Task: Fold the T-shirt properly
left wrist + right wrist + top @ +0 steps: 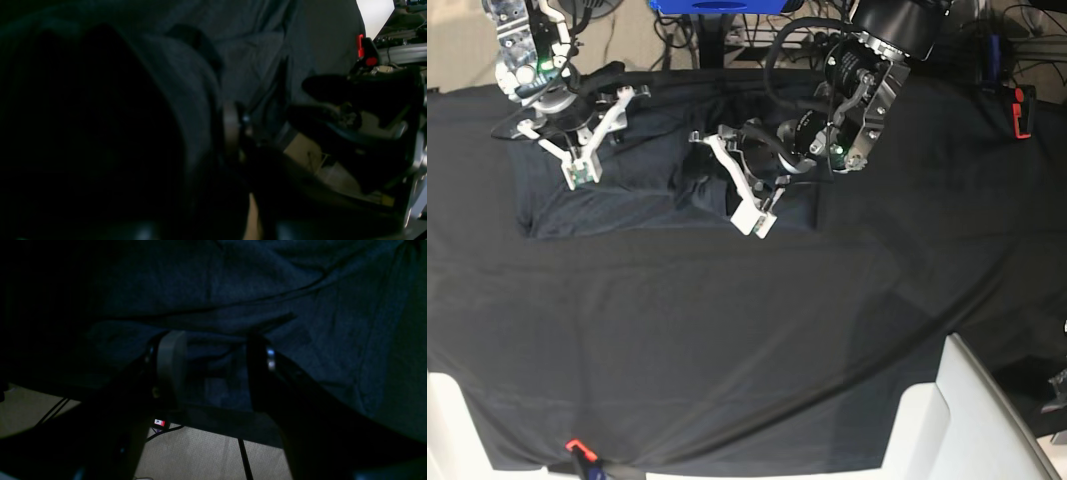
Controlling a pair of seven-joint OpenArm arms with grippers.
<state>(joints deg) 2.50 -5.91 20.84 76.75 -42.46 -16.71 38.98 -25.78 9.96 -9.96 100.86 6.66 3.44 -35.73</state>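
Slate-grey T-shirt (pixel 642 170) lies bunched on the black-clothed table (pixel 727 340), right claw (pixel 213 373) half open astride a fold, left claw (pixel 752 205) at its edge, grip unclear.

We see the T-shirt (pixel 642 185) lying crumpled across the far-left part of the black cloth, a dark slate-grey fabric slightly bluer than what it rests on. Its near edge runs roughly straight, while the far part is bunched into folds. Up close its thin, faintly heathered weave shows long creases
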